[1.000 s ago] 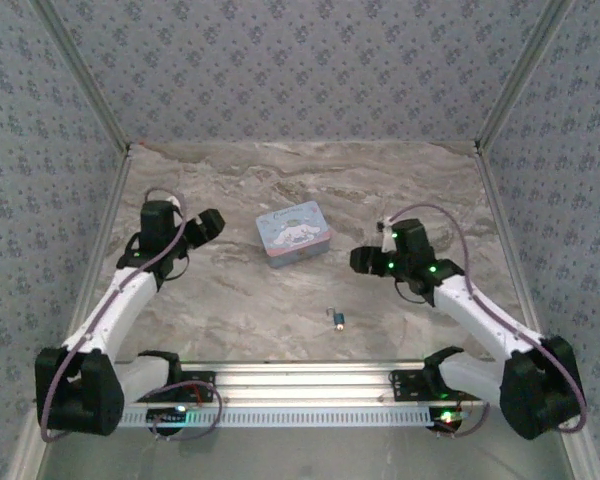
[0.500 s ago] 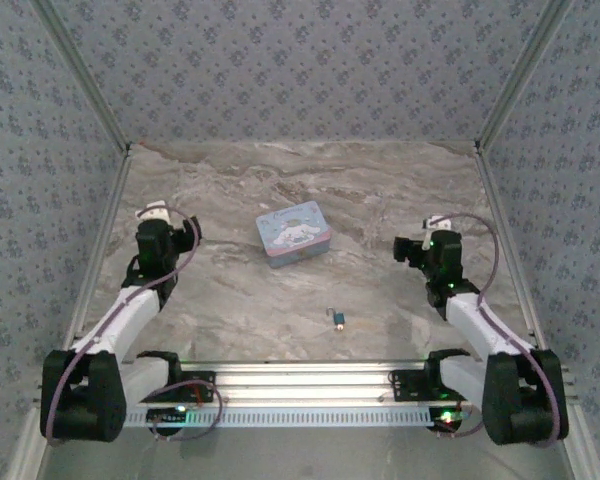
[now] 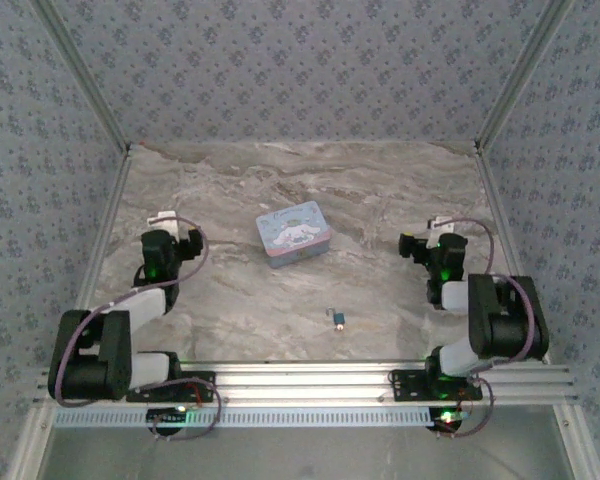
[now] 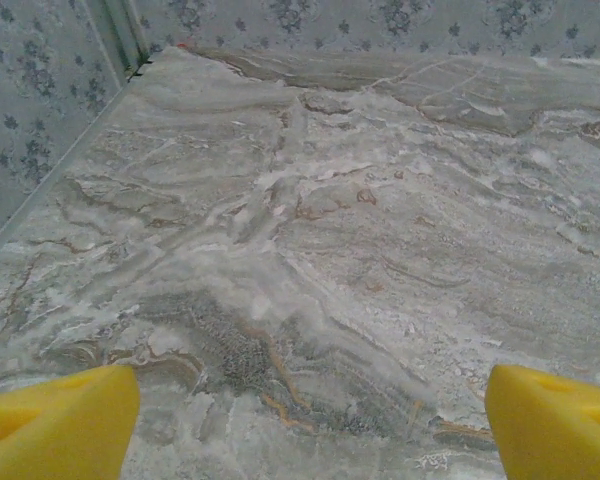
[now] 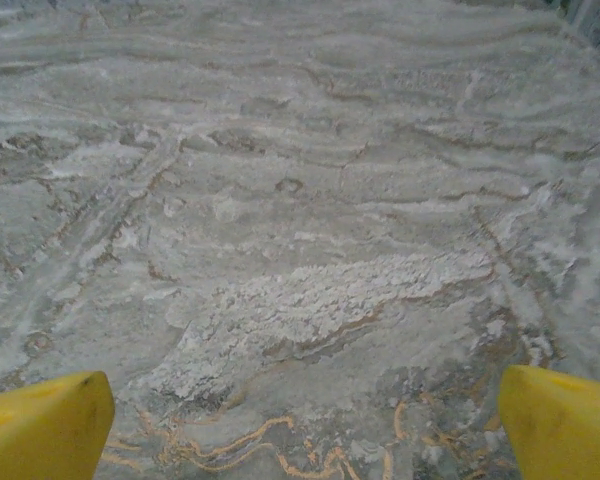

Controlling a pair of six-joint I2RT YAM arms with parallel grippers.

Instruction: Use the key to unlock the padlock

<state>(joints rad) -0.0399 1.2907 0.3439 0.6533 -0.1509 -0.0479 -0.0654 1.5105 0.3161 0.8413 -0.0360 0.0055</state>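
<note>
Left pincer: jaws wide, holding nothing; its yellow fingertips sit at the two lower corners of the wrist view, with bare table between them.
Right pincer: jaws wide as well, holding nothing; yellow fingertips are far apart over bare table.
Left arm: folded up close to its base at the left side of the table, pincer end pointing toward the middle.
Right arm: folded up close to its base at the right side.
Padlock: lies flat on the table near the front edge, between the two arms and well apart from both pincers; blue-teal body with a silvery bit at its upper left, too small to tell shackle from key.
Tin: pastel, cartoon lid, closed, farther back than the padlock and apart from it.
Table: grey-brown marbled top.
</note>
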